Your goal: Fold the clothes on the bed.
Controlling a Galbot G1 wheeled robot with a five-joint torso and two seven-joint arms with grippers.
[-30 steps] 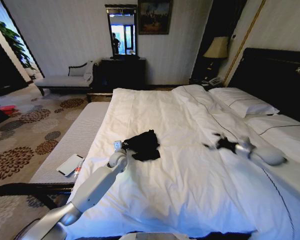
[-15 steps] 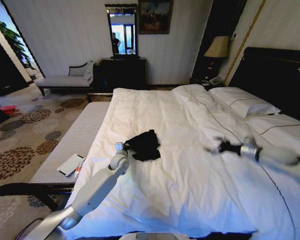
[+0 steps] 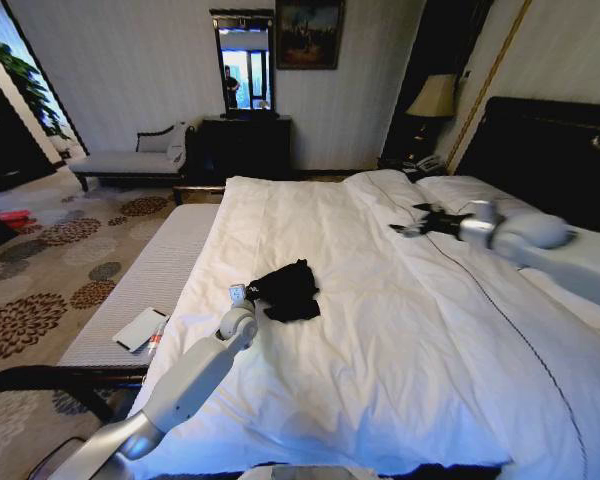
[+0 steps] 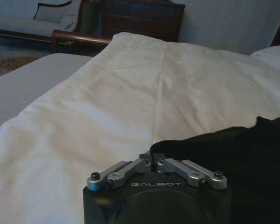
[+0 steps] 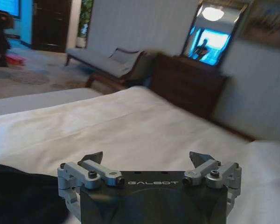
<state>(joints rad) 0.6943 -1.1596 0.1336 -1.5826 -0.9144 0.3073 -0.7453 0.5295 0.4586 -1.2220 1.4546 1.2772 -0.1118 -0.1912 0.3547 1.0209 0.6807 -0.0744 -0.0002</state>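
The clothes [image 3: 288, 290] are a crumpled black heap on the white duvet of the bed [image 3: 380, 340], toward its left side. My left gripper [image 3: 246, 292] sits at the heap's left edge. In the left wrist view its fingers [image 4: 153, 161] are drawn together, with the black fabric [image 4: 233, 154] lying right at their tips. My right gripper [image 3: 408, 227] hovers above the duvet near the pillows, far to the right of the clothes. In the right wrist view it [image 5: 147, 161] is open, with nothing between its fingers.
A grey bench [image 3: 130, 290] runs along the bed's left side and carries a white flat object [image 3: 140, 328]. Pillows [image 3: 460, 195] and a dark headboard [image 3: 550, 150] lie to the right. A dark dresser with a mirror [image 3: 244, 100] stands beyond the bed.
My right arm has swung from low over the bed's right side up toward the pillows. The left arm and the clothes have stayed put.
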